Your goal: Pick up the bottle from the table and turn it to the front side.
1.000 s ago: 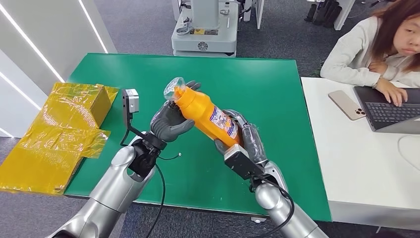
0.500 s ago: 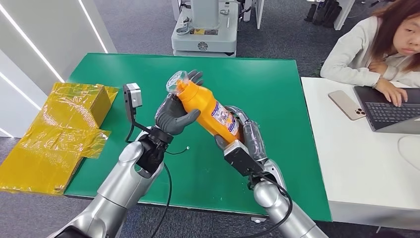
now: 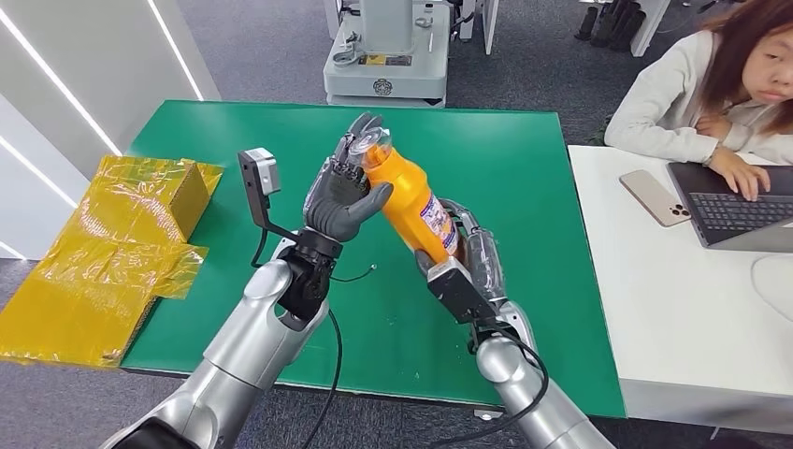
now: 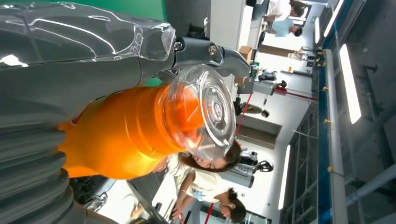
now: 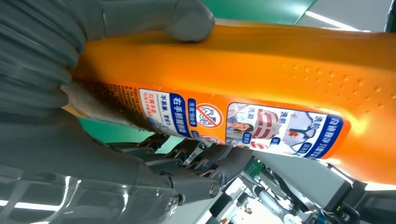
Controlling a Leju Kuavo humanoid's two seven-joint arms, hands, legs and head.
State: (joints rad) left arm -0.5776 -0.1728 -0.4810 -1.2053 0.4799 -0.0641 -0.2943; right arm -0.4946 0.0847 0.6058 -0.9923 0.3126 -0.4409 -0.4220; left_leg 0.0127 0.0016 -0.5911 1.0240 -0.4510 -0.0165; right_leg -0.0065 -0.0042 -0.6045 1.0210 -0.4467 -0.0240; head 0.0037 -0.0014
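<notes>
An orange bottle (image 3: 409,201) with a clear cap (image 3: 375,143) and a blue and white label is held above the green table (image 3: 524,178), tilted with the cap up and to the left. My left hand (image 3: 344,192) is open at its neck just under the cap, thumb across the front. My right hand (image 3: 465,251) grips the lower body from the right. In the left wrist view the clear cap (image 4: 210,112) and orange neck (image 4: 126,135) sit against my left hand (image 4: 60,74). The right wrist view has the label (image 5: 243,123) facing the camera, with my right hand (image 5: 51,79) wrapped around the bottle.
Yellow wrapped boxes (image 3: 112,248) lie at the table's left edge. A white desk (image 3: 683,309) stands to the right with a phone (image 3: 656,197) and a laptop (image 3: 734,208); a person (image 3: 720,84) sits there. A grey machine base (image 3: 385,70) stands beyond the table.
My right hand alone has swung the bottle more upright. The cap end moved up and to the right, and my left hand climbed with it.
</notes>
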